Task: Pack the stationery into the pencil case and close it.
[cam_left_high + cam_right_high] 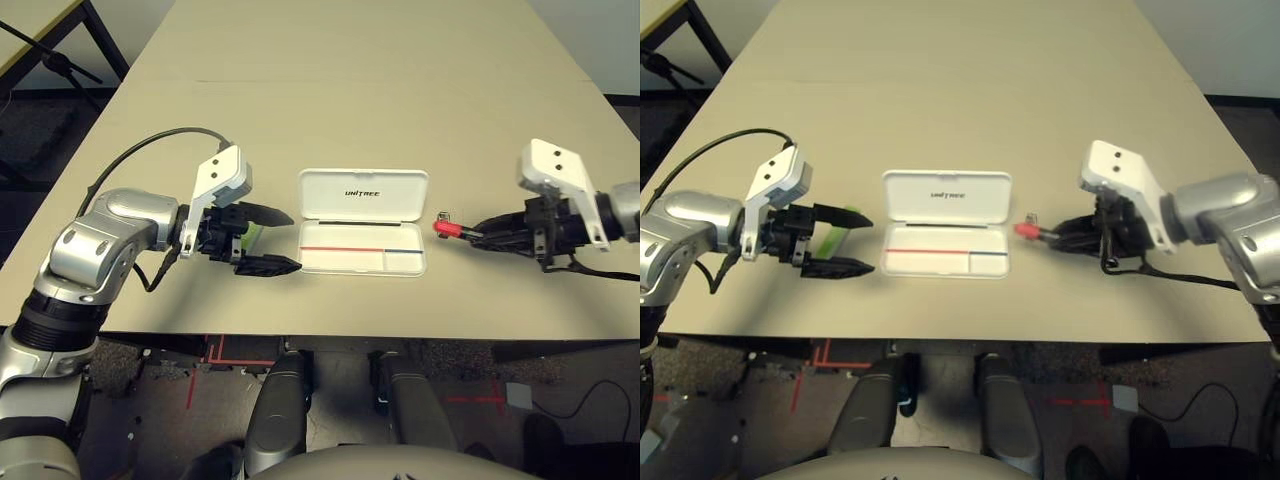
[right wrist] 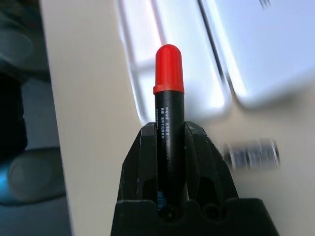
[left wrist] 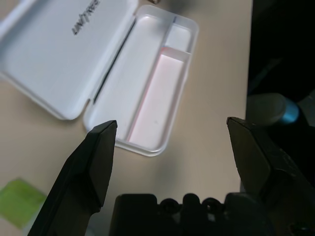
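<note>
Beige table (image 1: pixel 330 90), right wrist view: metal piece (image 2: pixel 252 154) beside marker (image 2: pixel 169 118)

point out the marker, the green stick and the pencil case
marker (image 2: pixel 169 69): right wrist view, red cap
green stick (image 3: pixel 18 201): left wrist view, flat face
pencil case (image 1: pixel 364 192): left eye view, open lid by the lettering

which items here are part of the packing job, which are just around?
Job:
- pencil case, open
- red marker, held by right gripper
- green stick, by open left gripper
- small metal piece, on table

Around:
- table
- black stand legs
</note>
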You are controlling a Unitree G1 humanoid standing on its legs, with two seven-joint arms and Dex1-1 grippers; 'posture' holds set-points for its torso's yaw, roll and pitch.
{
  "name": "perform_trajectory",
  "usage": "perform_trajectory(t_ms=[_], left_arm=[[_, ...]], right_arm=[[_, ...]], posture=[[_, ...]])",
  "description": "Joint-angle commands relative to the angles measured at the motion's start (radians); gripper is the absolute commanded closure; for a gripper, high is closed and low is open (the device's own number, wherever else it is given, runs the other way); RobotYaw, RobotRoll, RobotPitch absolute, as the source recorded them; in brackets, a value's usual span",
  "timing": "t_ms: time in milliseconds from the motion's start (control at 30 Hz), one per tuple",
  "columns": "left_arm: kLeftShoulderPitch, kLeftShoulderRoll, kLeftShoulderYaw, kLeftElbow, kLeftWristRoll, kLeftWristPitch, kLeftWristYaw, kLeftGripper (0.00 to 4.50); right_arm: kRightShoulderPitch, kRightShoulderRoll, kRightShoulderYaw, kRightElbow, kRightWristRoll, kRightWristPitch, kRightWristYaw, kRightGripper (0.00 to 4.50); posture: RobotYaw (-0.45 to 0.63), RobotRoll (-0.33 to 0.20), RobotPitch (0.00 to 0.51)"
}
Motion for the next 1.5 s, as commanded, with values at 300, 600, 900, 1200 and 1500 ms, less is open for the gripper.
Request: perform_trajectory(t_ms=[300, 600, 900, 1200, 1500], left_arm=[[0.050, 0.008, 0.038, -0.058, -0.027, 0.086, 0.084, 0.00], [0.057, 0.010, 0.056, -0.067, -0.029, 0.120, 0.140, 0.00], [0.019, -0.022, 0.044, -0.025, 0.006, 0.143, 0.258, 0.00], [-0.020, -0.061, 0.038, -0.002, 0.018, 0.289, 0.395, 0.00], [-0.089, -0.119, 0.047, 0.051, 0.026, 0.486, 0.546, 0.00]], right_arm=[[-0.224, 0.287, 0.199, 0.168, -0.220, -0.127, -0.082, 3.98], [-0.212, 0.374, 0.242, 0.231, -0.295, -0.212, -0.092, 3.98], [-0.202, 0.426, 0.235, 0.319, -0.349, -0.301, -0.122, 3.98], [-0.186, 0.442, 0.220, 0.350, -0.355, -0.339, -0.143, 1.05], [-0.140, 0.402, 0.128, 0.313, -0.156, -0.289, 0.031, 0.03]], posture=[[0.25, 0.000, 0.166], [0.26, 0.000, 0.164], [0.26, 0.000, 0.164], [0.25, 0.000, 0.159], [0.25, 0.000, 0.157]])
